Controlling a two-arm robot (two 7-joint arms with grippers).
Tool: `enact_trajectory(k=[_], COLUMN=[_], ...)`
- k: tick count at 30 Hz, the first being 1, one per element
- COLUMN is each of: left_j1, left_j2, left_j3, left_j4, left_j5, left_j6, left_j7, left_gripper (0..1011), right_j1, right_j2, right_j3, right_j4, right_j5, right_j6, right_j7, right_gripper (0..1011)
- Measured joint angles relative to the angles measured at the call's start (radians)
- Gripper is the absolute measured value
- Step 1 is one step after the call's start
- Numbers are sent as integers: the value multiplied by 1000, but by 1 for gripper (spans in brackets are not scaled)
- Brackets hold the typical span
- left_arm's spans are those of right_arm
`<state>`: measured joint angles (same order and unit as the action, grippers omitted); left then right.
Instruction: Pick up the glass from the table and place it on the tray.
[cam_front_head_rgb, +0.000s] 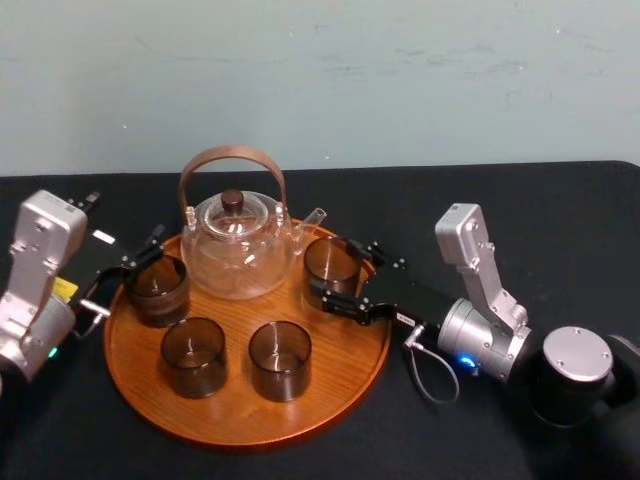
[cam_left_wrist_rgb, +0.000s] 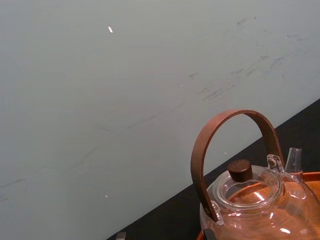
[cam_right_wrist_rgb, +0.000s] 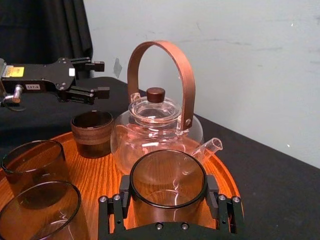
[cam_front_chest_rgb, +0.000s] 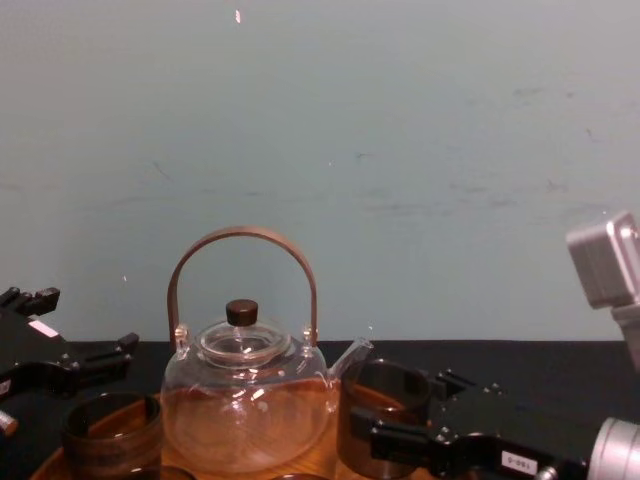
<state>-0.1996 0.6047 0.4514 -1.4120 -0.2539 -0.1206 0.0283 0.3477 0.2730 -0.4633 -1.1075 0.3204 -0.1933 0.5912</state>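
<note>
Black cloth-covered table (cam_front_head_rgb: 560, 200) runs the whole width. Sitting straight on it is one big round orange-brown wooden tray (cam_front_head_rgb: 240, 410) (low raised rim, visible grain), roughly centred.

Head view high, looking down on worktop (cam_front_head_rgb: 500, 200), chest view low, level, wrist views close, all sharing teapot (cam_front_head_rgb: 235, 245) and tray (cam_front_head_rgb: 240, 412)

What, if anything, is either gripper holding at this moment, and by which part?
The right gripper holds the glass by its side wall, fingers on opposite sides. The left gripper is open and holds nothing.
</note>
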Motion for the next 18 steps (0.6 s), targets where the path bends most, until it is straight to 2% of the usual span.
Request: enact_trajectory(k=[18], left_j1=[0], left_j2=[0], left_j3=[0], left_j4=[0], left_j5=[0], left_j6=[0], left_j7=[0], left_gripper=[1001], right_j1=[27], right_j2=[-22], right_j3=[-17], right_j4=[77], right_j5=[-15], right_j6=[-10], right_j7=[-5], right_gripper=[899])
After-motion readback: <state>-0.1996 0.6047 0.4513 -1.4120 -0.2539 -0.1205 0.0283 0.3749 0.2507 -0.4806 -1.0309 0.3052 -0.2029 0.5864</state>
